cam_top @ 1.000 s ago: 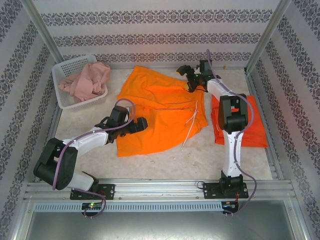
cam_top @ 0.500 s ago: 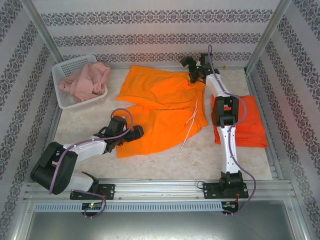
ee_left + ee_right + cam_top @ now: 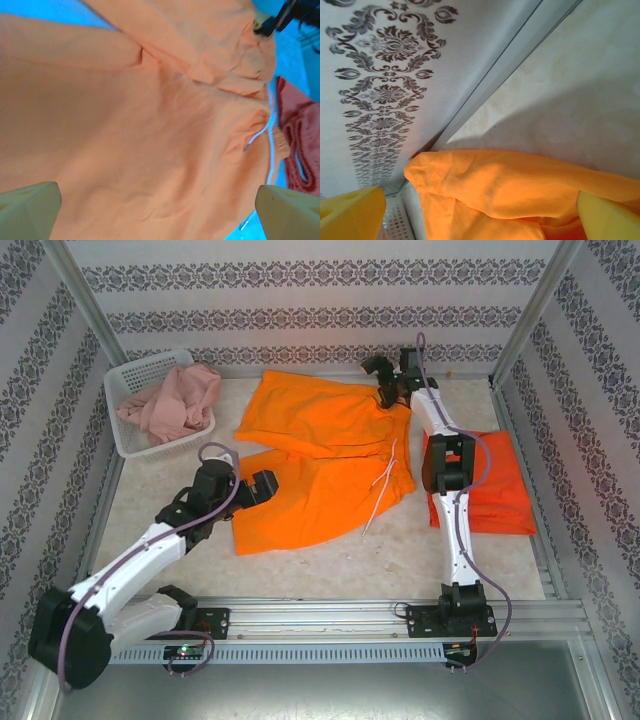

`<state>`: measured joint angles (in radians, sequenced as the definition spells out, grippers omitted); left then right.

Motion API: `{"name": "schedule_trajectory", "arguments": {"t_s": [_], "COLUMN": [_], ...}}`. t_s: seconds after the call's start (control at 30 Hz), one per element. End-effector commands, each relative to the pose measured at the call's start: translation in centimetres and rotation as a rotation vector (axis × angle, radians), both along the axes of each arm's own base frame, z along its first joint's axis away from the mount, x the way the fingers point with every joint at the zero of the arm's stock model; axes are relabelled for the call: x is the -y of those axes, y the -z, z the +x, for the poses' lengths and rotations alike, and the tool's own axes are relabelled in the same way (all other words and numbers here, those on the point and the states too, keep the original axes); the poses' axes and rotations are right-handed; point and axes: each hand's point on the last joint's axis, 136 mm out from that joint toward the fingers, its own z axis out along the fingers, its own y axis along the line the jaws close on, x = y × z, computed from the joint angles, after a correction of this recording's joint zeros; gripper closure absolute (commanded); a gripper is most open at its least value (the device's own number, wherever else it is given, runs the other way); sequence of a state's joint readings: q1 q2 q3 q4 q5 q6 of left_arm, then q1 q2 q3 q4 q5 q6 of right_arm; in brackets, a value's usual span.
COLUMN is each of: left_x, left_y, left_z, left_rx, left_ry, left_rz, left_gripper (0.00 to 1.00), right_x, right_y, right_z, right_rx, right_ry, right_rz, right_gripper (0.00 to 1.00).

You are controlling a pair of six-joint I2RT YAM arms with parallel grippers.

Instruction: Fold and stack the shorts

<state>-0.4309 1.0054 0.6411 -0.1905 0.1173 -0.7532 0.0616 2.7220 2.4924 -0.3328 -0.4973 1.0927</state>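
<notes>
– Is it bright in there?
– Yes. From above, the light is soft and even, with only faint shadows under the left arm [image 3: 150, 540].
– And up close?
– The left wrist view has funny colors: the table [image 3: 30, 6] looks blue and the bright orange shorts [image 3: 150, 125] look pale. In the right wrist view a gray shadow lies on the table. The fingertips [image 3: 27, 210] in the corners are blurry.

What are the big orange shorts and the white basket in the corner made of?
The bright orange shorts look like soft matte cloth: they lie limp, with wrinkles and folds. The basket seems to be stiff white plastic mesh, judging by its even grid of holes.
</notes>
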Motion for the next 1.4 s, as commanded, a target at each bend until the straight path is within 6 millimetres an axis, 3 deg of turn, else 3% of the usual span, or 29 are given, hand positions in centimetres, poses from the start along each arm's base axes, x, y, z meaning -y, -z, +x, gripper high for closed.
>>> {"name": "schedule_trajectory", "arguments": {"t_s": [0.0,0.17,0.33,0.5,0.73,0.9,0.97,1.13,1.37], "left_x": [-2.8,-3.2,-2.3,-1.6,-1.9,-4.3,-4.3,-3.2,-1.9], "left_y": [3.1,6.7,9.8,10.9,12.6,10.7,10.4,12.1,12.4], "left_z": [-3.9,-7.5,-9.2,-9.4,-10.9,-10.9,-11.0,-11.5,-10.7], "left_rx": [-0.18,-0.348,-0.48,-0.523,-0.596,-0.546,-0.531,-0.579,-0.573], "left_ry": [-0.068,-0.08,-0.054,-0.025,0.006,-0.008,-0.013,-0.008,0.006], "left_rz": [0.088,0.058,0.027,0.02,0.074,0.213,0.201,0.123,0.075], "left_gripper": [0.04,0.11,0.24,0.35,0.4,0.38,0.38,0.42,0.68], "right_x": [-1.0,-0.9,-0.2,1.0,2.6,3.1,3.3,3.7,4.7], "right_y": [-11.3,-18.5,-22.2,-23.5,-21.0,-18.9,-18.0,-15.6,-11.7], "right_z": [-0.6,-3.9,-8.2,-12.2,-16.4,-18.7,-19.6,-22.0,-25.8], "right_rx": [0.208,0.339,0.4,0.417,0.348,0.307,0.289,0.229,0.126], "right_ry": [-0.045,-0.06,-0.058,-0.043,-0.045,-0.052,-0.049,-0.039,-0.021], "right_rz": [0.012,-0.012,-0.032,-0.054,-0.062,-0.101,-0.108,-0.128,-0.157], "right_gripper": [0.02,0.02,0.02,0.02,0.02,0.02,0.02,0.03,0.06]}}
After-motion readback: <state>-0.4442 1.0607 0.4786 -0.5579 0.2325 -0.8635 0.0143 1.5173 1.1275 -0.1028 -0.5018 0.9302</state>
